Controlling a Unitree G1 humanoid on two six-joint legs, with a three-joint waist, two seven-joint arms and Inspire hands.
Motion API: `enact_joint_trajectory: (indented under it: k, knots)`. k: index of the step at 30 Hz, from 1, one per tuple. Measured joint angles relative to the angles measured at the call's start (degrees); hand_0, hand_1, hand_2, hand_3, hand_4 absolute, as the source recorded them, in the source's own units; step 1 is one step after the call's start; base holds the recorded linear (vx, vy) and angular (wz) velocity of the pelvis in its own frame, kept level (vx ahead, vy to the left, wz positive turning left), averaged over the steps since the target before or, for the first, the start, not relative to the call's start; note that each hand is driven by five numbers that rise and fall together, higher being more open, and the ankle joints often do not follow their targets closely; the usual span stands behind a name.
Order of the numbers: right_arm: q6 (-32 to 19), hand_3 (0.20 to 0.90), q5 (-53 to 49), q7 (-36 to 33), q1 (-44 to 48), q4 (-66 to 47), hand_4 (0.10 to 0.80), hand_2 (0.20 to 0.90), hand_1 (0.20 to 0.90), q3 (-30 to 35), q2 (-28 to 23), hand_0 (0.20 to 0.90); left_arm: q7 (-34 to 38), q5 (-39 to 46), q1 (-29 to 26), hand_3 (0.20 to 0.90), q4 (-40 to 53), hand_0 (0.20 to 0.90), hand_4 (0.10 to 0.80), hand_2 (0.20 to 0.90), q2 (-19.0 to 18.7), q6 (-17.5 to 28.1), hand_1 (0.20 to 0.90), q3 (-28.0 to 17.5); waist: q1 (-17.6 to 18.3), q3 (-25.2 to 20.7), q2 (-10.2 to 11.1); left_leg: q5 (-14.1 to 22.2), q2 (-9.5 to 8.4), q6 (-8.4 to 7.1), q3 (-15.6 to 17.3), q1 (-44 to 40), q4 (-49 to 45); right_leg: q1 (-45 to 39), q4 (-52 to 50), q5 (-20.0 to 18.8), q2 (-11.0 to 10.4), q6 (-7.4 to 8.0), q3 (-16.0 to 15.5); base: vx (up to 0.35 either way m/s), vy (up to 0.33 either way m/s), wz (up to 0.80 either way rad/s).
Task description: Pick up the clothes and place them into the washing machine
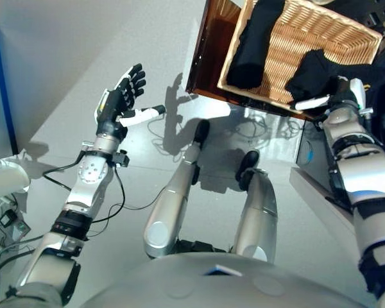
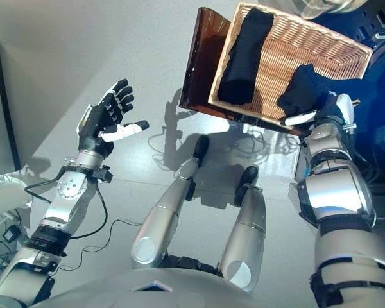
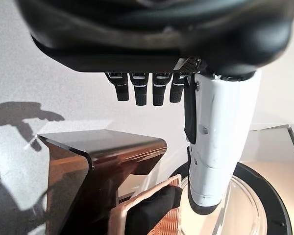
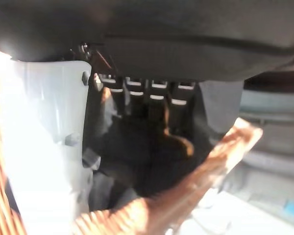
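A shallow wicker basket [image 1: 321,32] rests on a low dark brown box [image 1: 208,58]. It holds a long black garment [image 1: 253,45] at its left side and a bunched black garment [image 1: 314,70] at its near right corner. My right hand [image 1: 343,93] is at the basket's near rim on the bunched garment, with the white thumb stretched along the rim. In the right wrist view its fingers [image 4: 147,93] reach straight onto the dark cloth [image 4: 137,152]. My left hand [image 1: 119,99] is open and empty, raised over the floor left of the box. The washing machine's round door [image 3: 279,205] shows beyond the box.
A panel with a blue edge [image 1: 3,90] stands at the far left, with a white object [image 1: 3,179] below it. Grey floor lies between my left hand and the box.
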State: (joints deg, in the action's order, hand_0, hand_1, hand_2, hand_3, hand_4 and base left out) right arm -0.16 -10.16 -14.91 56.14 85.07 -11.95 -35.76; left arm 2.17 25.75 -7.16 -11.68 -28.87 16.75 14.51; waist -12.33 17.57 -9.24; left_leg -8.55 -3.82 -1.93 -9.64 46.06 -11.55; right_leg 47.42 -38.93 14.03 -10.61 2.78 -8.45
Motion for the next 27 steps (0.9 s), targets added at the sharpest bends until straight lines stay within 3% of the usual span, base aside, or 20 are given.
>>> enact_joint_trajectory:
  k: [7, 12, 16, 27]
  knots:
    - [-1.2, 0.9, -3.9, -0.1, -0.4, -2.9, 0.8, 0.9, 0.9, 0.7, -1.1, 0.9, -0.4, 0.0, -1.0, 0.9, -0.3, 0.9, 0.8, 0.9, 1.2, -0.1, 0.9, 0.1, 0.2, -0.2, 0.2, -1.3, -0.15, 1.21, 0.0, -0.3, -0.6, -1.2, 0.5, 0.4, 0.5, 0.43, 0.1, -0.032, 0.011, 0.02]
    - [-1.6, 0.9, -3.7, -0.3, -0.1, -2.6, 0.8, 0.9, 0.9, 0.0, -0.2, 0.9, 0.1, 0.0, -0.9, 0.9, -0.8, 0.9, 0.8, 0.9, 1.2, -0.1, 0.9, 0.1, 1.2, -0.3, 1.1, -0.5, 0.32, 0.76, 0.0, -2.1, -0.4, -3.0, 1.3, 0.3, 1.0, 0.67, 0.5, -0.013, -0.009, -0.05]
    - [-1.1, 0.9, -1.8, -0.4, 0.1, -1.0, 0.8, 0.9, 0.9, -2.4, 1.0, 0.9, 0.4, 0.0, 1.1, 0.9, -0.6, 0.9, 0.8, 0.9, 0.9, -0.1, 0.9, 0.1, 0.8, -2.0, 3.1, -0.8, 0.46, 0.3, -0.1, -2.6, 0.6, -2.8, 1.7, -0.3, 1.5, 0.4, 1.1, -0.027, 0.003, -0.1]
    - [-0.8, 0.9, 1.9, -1.4, 0.9, -0.1, 0.8, 0.9, 0.9, -4.3, 1.2, 0.9, 1.6, 0.0, 3.0, 0.9, -0.6, 0.9, 0.8, 0.9, 0.9, -0.2, 0.9, 0.0, 0.0, -2.1, 3.2, -1.1, 0.21, 0.79, -1.4, -0.7, 0.6, -2.6, 3.0, -0.2, 1.5, 0.6, -0.4, 0.009, -0.007, 0.06]
